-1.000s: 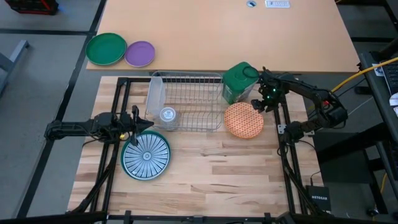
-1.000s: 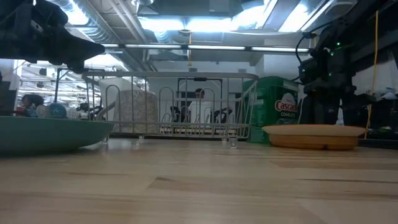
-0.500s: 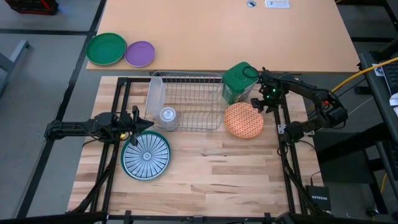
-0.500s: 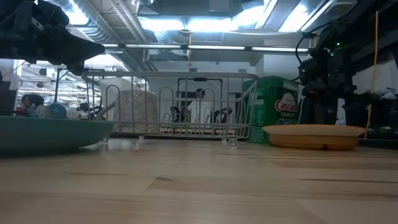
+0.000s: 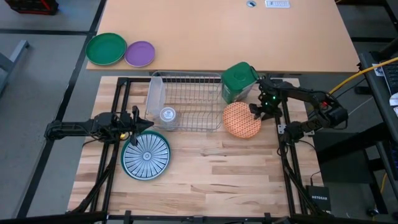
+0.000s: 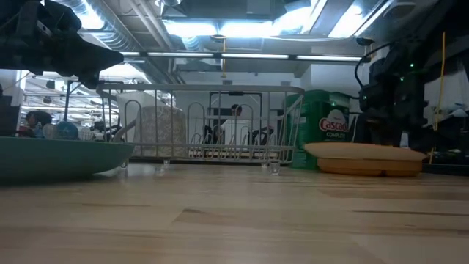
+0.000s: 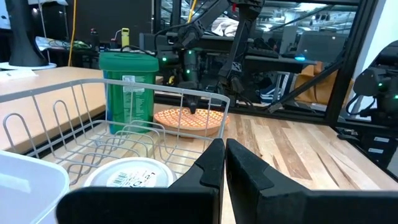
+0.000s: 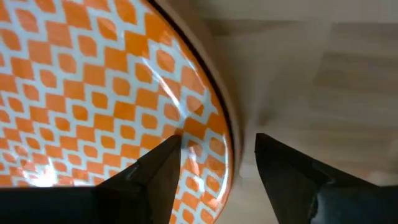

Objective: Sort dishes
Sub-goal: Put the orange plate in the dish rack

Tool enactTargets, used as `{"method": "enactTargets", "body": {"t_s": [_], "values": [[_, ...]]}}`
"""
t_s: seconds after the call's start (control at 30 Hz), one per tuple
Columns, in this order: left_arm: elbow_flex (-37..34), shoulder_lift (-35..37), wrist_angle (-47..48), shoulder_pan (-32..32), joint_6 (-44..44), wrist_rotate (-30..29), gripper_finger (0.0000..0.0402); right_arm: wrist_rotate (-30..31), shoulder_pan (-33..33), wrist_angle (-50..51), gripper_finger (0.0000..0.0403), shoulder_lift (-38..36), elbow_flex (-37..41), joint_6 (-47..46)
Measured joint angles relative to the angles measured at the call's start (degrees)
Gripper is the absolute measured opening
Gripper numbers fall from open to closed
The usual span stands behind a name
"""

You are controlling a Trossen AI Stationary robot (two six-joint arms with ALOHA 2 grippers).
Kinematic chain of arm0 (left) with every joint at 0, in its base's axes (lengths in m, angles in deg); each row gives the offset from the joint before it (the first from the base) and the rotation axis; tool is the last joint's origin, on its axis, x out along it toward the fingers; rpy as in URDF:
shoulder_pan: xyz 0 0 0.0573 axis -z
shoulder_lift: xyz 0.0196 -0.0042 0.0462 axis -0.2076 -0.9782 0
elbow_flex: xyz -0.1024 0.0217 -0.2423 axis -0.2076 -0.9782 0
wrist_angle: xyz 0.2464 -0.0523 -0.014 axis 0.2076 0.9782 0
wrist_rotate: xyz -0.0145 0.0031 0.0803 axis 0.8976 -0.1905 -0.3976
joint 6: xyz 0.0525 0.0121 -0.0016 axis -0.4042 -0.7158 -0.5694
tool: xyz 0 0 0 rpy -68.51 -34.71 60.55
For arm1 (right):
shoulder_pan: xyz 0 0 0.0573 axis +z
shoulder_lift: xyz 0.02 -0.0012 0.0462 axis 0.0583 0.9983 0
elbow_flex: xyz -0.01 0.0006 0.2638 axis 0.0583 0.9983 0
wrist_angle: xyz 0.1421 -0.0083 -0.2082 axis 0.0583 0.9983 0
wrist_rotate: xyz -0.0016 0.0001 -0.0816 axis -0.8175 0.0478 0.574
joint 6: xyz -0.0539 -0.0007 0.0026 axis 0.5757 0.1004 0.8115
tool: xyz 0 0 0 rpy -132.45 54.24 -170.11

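Right gripper has dropped from beside the green canister onto the near-side rim of the orange plate. The right wrist view shows the fingers straddling the rim, one finger over the patterned face, the other outside over the wood. Jaws wide, just starting to close; no grip yet. The plate has slid slightly toward the dish rack, and in the low view its rim nearest the rack looks a bit raised, so we think the gripper is already touching it.

We read this as the start of the pick on the orange plate, rack being the likely target.

Left gripper hasn't moved: closed, empty, hovering by the rack's front corner over the far edge of the striped teal plate. That plate is flat on the tabletop, untouched.

The rack holds a small white-lidded container and a clear plastic one at its left end.

Risk: a rim pinch on a flat plate may slip.
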Motion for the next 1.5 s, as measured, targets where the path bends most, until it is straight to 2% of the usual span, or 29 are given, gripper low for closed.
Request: {"method": "enactTargets", "body": {"t_s": [0.1,0.33,0.43,0.77,0.9,1.0,1.13,1.3,1.5], "values": [[0.0,0.0,0.0,0.0,0.0,0.0,0.0008,-1.8,0.0,-1.0,0.0186,0.0,0.1,0.0],[0.0,0.0,0.0,0.0,0.1,0.0,0.0008,-1.3,0.0,-0.8,0.0135,0.0,0.0,0.1],[0.0,0.0,-1.5,0.0,1.2,0.0,0.0008,-1.3,0.0,-0.9,0.0131,0.0,0.0,0.4],[0.0,-0.2,-15.4,0.1,2.8,0.0,0.0008,0.3,0.0,-0.9,0.0133,0.0,0.0,1.4],[0.0,-3.1,-20.1,0.3,5.1,0.0,0.0008,0.6,0.0,-1.0,0.0133,0.0,0.0,1.4],[0.1,-8.5,-26.2,1.6,4.2,0.0,0.0008,0.5,0.0,-1.0,0.0133,0.0,0.0,1.4],[2.9,-19.6,-32.9,4.0,2.2,0.0,0.0008,0.5,0.0,-1.1,0.0134,0.0,0.0,1.4],[12.8,-36.2,-33.9,6.4,-4.1,0.0,0.0008,0.5,0.0,-1.2,0.0134,0.0,0.0,1.4],[25.8,-53.3,-33.6,6.8,-20.7,0.0,0.0008,0.3,0.0,-1.2,0.0134,0.0,0.0,1.4]]}}
